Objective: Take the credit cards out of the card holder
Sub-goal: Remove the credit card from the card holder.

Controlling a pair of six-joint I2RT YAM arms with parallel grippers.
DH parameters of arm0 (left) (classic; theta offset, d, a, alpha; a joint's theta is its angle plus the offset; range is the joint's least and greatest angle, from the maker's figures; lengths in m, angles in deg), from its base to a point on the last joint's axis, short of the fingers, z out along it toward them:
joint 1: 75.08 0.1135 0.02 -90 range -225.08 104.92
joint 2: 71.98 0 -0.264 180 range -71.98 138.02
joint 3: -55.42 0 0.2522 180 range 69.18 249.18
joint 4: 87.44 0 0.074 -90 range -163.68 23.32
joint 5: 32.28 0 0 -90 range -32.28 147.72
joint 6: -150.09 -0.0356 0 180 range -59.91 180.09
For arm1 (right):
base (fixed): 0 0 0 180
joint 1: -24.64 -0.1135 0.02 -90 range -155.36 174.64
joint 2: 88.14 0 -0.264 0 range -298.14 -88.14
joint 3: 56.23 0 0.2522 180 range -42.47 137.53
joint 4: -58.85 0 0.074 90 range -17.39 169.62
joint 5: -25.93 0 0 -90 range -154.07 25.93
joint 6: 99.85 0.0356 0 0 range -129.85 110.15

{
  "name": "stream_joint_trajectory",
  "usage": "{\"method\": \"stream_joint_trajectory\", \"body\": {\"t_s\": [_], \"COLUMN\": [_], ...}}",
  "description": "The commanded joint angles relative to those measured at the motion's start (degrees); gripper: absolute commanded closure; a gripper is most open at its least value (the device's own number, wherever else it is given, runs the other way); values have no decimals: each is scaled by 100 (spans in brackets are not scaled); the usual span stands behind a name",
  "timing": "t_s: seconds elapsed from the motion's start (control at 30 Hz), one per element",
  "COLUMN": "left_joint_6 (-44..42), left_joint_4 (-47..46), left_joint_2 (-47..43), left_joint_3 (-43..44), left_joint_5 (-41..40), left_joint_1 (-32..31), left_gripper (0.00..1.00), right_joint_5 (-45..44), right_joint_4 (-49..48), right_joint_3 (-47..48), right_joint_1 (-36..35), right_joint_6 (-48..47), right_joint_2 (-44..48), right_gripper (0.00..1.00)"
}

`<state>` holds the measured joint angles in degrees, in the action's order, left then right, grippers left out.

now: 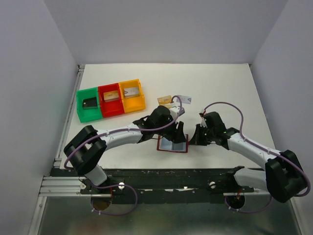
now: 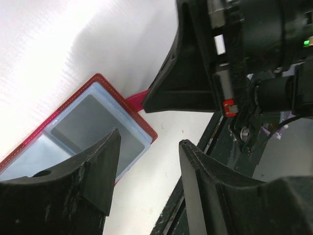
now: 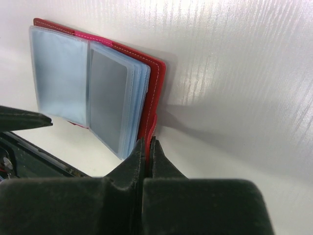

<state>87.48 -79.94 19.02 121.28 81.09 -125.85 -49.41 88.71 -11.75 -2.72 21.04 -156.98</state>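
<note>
The card holder [image 1: 172, 145] lies open near the table's front edge, dark red with pale blue sleeves [image 3: 63, 73]. A grey card [image 3: 108, 100] shows inside its right-hand sleeve. My right gripper [image 3: 148, 142] is shut on the holder's red edge by the snap tab, at its right side [image 1: 194, 139]. My left gripper [image 2: 149, 139] hangs open just above the holder's right part [image 2: 93, 127], with nothing between its fingers. A gold-tan card [image 1: 164, 99] and a pale card [image 1: 185, 99] lie on the table behind the arms.
Green [image 1: 89, 105], red [image 1: 111, 100] and orange [image 1: 132, 96] bins stand in a row at the back left, each with a small card-like piece inside. The dark frame rail [image 1: 166, 176] runs just in front of the holder.
</note>
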Motion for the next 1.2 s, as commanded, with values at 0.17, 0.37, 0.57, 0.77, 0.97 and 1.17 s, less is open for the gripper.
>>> {"method": "stream_joint_trajectory", "body": {"t_s": [0.17,0.37,0.57,0.77,0.97,1.17], "left_joint_6": [108,20,-50,-112,-129,-112], "left_joint_4": [468,583,617,898,986,1022], "left_joint_2": [-205,128,444,629,752,761], "left_joint_3": [-244,-51,160,345,459,451], "left_joint_5": [-1019,-870,-677,-702,-755,-870], "left_joint_1": [49,49,40,-4,-39,-48], "left_gripper": [37,37,38,37,35,35], "right_joint_5": [-42,160,301,608,767,811], "right_joint_4": [130,-10,-63,-265,-388,-432], "right_joint_3": [22,-48,-31,-40,-49,-92], "right_joint_1": [11,19,11,11,11,11], "right_joint_6": [-127,-128,-110,-92,-119,-128], "right_joint_2": [213,353,424,459,529,661], "right_gripper": [100,100,100,100,100,100]}}
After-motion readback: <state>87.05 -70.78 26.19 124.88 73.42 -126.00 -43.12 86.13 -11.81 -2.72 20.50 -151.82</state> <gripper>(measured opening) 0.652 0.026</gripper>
